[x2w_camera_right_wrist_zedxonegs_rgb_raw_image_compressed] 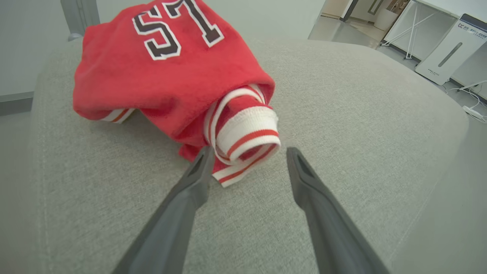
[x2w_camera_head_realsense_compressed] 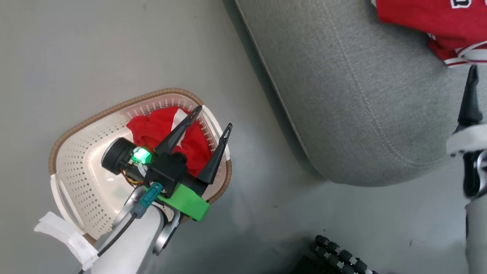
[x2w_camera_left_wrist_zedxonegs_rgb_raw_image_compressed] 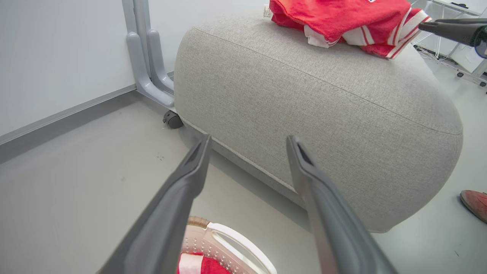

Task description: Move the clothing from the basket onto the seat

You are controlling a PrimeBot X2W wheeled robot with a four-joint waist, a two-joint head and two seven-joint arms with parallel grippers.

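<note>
The cream basket (x2w_camera_head_realsense_compressed: 76, 167) with its brown rim stands on the floor at the left. A red garment with white patches (x2w_camera_head_realsense_compressed: 152, 129) lies bunched in its far corner. Over the basket's right side hangs my left gripper (x2w_camera_head_realsense_compressed: 213, 118), open and empty, fingers spread above that garment. The grey seat (x2w_camera_head_realsense_compressed: 342, 95) fills the upper right. On it lies the red jersey (x2w_camera_right_wrist_zedxonegs_rgb_raw_image_compressed: 167, 80) with navy white-edged letters and striped cuffs (x2w_camera_right_wrist_zedxonegs_rgb_raw_image_compressed: 243, 137). My right gripper (x2w_camera_right_wrist_zedxonegs_rgb_raw_image_compressed: 247, 160) is open just short of the cuff, its fingers low over the cushion, holding nothing.
A grey wheeled stand leg (x2w_camera_left_wrist_zedxonegs_rgb_raw_image_compressed: 148, 57) stands against the wall behind the seat. A shoe tip (x2w_camera_left_wrist_zedxonegs_rgb_raw_image_compressed: 475, 203) shows on the floor at the seat's right. A black ribbed cable (x2w_camera_head_realsense_compressed: 338, 257) lies near the head view's bottom edge. White furniture (x2w_camera_right_wrist_zedxonegs_rgb_raw_image_compressed: 445, 49) stands beyond the seat.
</note>
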